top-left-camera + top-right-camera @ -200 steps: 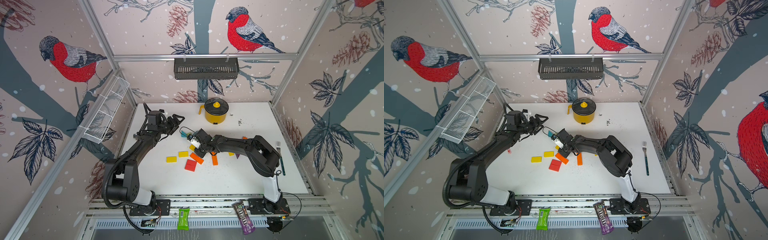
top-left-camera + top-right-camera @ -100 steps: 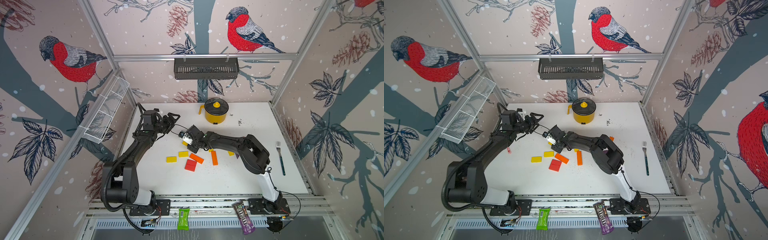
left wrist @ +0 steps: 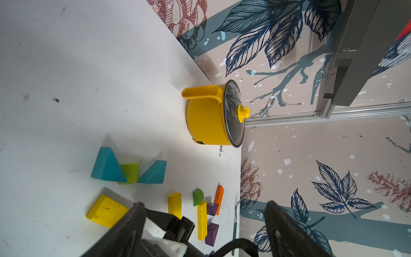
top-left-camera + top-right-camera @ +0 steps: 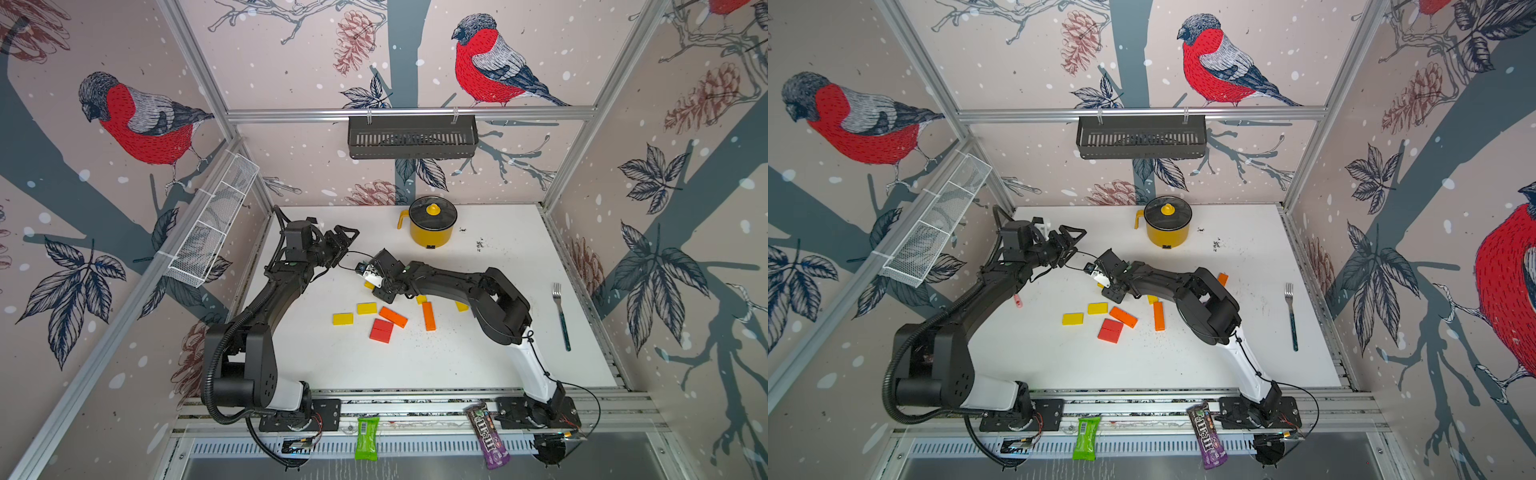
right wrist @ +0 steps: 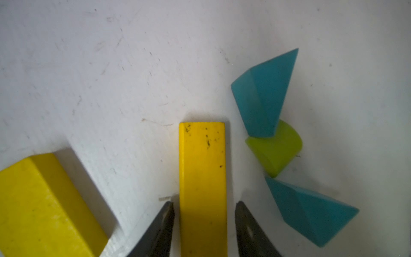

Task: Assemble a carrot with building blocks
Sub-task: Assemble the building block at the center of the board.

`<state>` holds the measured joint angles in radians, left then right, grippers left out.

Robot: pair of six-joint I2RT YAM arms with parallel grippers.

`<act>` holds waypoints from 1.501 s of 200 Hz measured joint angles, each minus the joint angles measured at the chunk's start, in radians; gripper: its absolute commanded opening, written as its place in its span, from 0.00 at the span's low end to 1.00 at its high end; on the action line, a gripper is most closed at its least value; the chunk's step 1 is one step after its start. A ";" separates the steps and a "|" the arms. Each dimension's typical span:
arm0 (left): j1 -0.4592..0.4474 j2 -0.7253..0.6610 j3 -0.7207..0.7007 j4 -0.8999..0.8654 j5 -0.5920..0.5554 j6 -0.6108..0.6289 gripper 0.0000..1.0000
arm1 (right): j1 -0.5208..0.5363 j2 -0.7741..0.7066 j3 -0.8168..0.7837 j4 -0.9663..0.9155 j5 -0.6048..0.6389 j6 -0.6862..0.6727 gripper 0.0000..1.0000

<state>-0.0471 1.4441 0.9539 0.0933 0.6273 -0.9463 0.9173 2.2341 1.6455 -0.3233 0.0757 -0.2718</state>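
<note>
In the right wrist view a long yellow block (image 5: 203,169) lies on the white table between my right gripper's (image 5: 204,203) jaws, with a thin gap on each side, so the gripper is open. Beside it sit two teal triangles (image 5: 264,93) (image 5: 311,215) with a green piece (image 5: 275,149) between them, and another yellow block (image 5: 44,207). In a top view the right gripper (image 4: 374,282) reaches to the back left. My left gripper (image 4: 345,237) hovers open and empty just behind it. Yellow (image 4: 343,318), orange (image 4: 393,316) and red (image 4: 381,331) blocks lie mid-table.
A yellow lidded pot (image 4: 432,226) stands at the back centre. A fork (image 4: 562,316) lies along the right edge. Purple triangles (image 3: 212,231), a green half-round (image 3: 198,197) and an orange block (image 3: 219,198) lie under the right arm. Two snack packs (image 4: 366,432) rest on the front rail.
The right arm carried the yellow block toward the back left and its jaws have now parted from it. The left arm drew back a little toward the left wall.
</note>
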 measured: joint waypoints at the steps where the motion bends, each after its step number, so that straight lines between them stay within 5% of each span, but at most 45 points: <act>1: 0.000 0.000 0.000 0.000 0.000 0.000 0.85 | 0.000 0.000 -0.001 0.000 0.001 0.000 0.57; 72: 0.000 -0.003 -0.006 0.003 0.000 -0.008 0.85 | 0.055 -0.084 -0.085 0.025 0.116 0.097 0.58; 142: 0.000 -0.009 -0.006 0.001 -0.003 -0.007 0.85 | 0.054 -0.126 -0.152 0.062 0.191 0.327 0.81; 175: 0.002 -0.002 -0.005 0.001 -0.002 -0.007 0.85 | 0.034 -0.111 -0.153 0.058 0.182 0.377 0.83; 300: 0.002 -0.002 -0.006 0.001 0.000 -0.013 0.85 | -0.010 -0.014 -0.026 0.018 0.196 0.412 0.92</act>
<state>-0.0452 1.4425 0.9482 0.0940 0.6273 -0.9596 0.9077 2.2204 1.6199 -0.3054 0.2714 0.1398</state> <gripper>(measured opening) 0.846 0.900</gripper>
